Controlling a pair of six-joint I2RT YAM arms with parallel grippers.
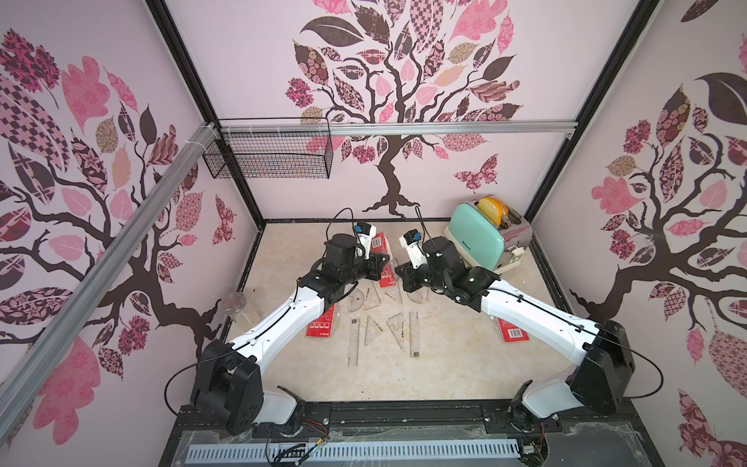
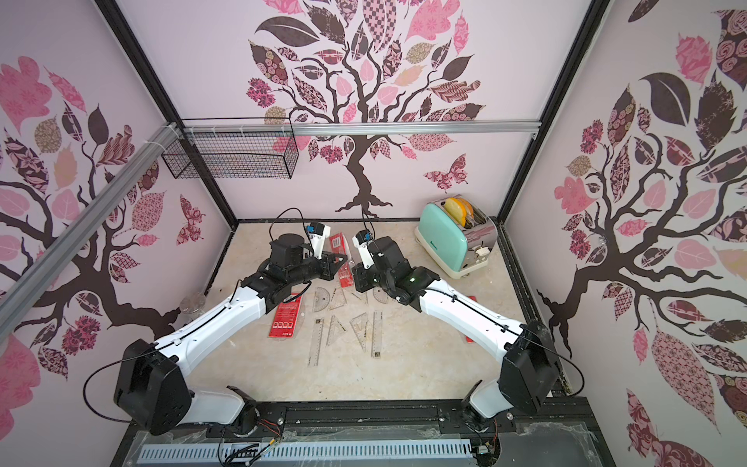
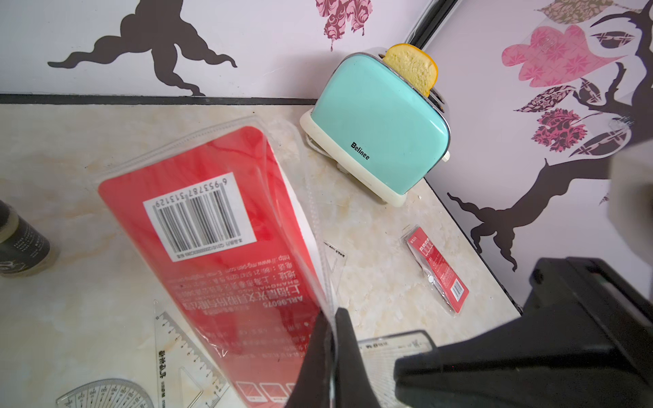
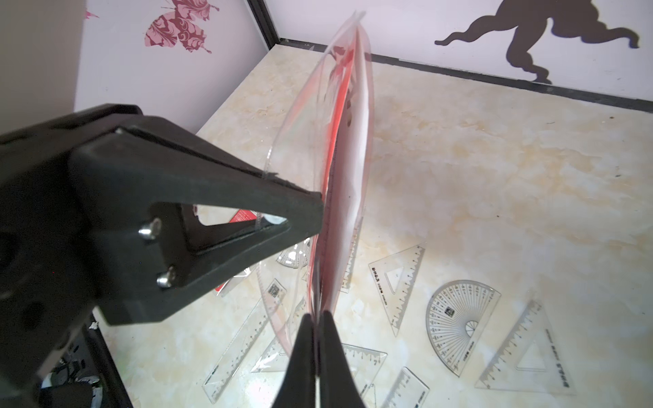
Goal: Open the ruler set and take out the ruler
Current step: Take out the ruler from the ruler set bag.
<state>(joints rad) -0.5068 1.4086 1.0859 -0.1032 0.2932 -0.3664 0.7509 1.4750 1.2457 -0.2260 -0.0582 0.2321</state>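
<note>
1. Red-card ruler set (image 1: 379, 244), in a clear plastic sleeve, is held up off the table (image 1: 444, 364) between both arms. In both top views it sits at 12 o'clock from table centre.
2. Left pincer (image 3: 334, 314): jaws fully closed on one edge of the sleeve. The barcode side faces its wrist camera.
3. Right pincer (image 4: 317, 316): jaws fully closed on the sleeve's near edge, with no gap between the fingers.
4. Right wrist view: the clear wall pinched by the left pincer bows away from the red card, so the sleeve gapes. Cannot tell whether a ruler is inside.
5. Loose rulers (image 1: 353, 341), set squares (image 1: 394, 323) and protractors (image 1: 355, 299) lie flat at table centre, 6 o'clock of the held set.
6. Red packs lie flat at 9 o'clock (image 1: 321, 323) and 3 o'clock (image 1: 513, 329). Mint toaster (image 1: 479, 240) is at 2 o'clock and a clear cup (image 1: 236, 303) at far 9 o'clock.
</note>
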